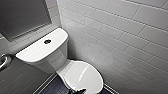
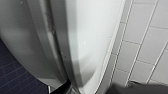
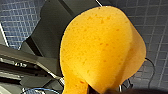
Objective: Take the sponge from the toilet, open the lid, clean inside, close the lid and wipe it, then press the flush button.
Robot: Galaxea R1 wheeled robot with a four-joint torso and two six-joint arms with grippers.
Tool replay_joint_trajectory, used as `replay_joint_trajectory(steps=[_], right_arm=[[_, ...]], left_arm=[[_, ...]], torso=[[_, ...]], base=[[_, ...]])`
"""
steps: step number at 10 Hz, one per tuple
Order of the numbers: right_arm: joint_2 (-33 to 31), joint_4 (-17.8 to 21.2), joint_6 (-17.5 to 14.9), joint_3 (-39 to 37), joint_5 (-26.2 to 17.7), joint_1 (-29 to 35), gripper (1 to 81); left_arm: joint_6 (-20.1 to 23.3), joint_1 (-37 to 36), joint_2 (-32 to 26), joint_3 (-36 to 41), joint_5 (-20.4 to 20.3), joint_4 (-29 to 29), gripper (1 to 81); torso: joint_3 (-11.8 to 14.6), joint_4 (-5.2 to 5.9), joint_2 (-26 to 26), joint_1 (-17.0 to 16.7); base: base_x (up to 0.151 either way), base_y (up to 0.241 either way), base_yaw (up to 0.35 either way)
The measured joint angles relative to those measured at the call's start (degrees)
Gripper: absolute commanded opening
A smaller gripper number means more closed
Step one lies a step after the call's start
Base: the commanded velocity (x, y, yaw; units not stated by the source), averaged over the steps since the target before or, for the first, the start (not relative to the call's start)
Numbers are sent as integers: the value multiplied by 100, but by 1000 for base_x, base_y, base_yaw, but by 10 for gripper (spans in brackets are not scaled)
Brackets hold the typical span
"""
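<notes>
The right gripper [image 3: 100, 90] is closed on the sponge [image 3: 102, 47]. We see the orange-yellow block pinched at its narrow end, where a dark finger meets it, and bulging wide beyond the grip. The sponge hangs clear of the toilet. Behind it lie the robot's own dark base with its cables and the dark blue tiled floor [image 3: 15, 17].

The left gripper [image 1: 76, 90] appears in the head view as a dark shape at the front edge of the lid [image 1: 83, 75]. It is fully open, but we cannot tell whether it touches the lid. The left wrist view looks along the side of the lid, with the shaded bowl below it.

The lid lies down over the bowl of the toilet [image 1: 53, 60]. The flush button [image 1: 47, 41] sits in the middle of the tank top [image 1: 32, 52]. A white tiled wall [image 1: 120, 32] runs close alongside the toilet. A metal grab bar [image 1: 3, 61] is fixed to the wall beside the tank, and a dark framed panel [image 1: 22, 15] hangs above it.
</notes>
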Motion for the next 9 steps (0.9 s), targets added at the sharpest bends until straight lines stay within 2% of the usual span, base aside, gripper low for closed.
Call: replay_joint_trajectory(steps=[9], right_arm=[[-2, -15, 0, 62, 11, 33, 10]], left_arm=[[-24, 9, 44, -149, -133, 369, 811]], torso=[[0, 0, 0, 0]], base=[[0, 0, 0]])
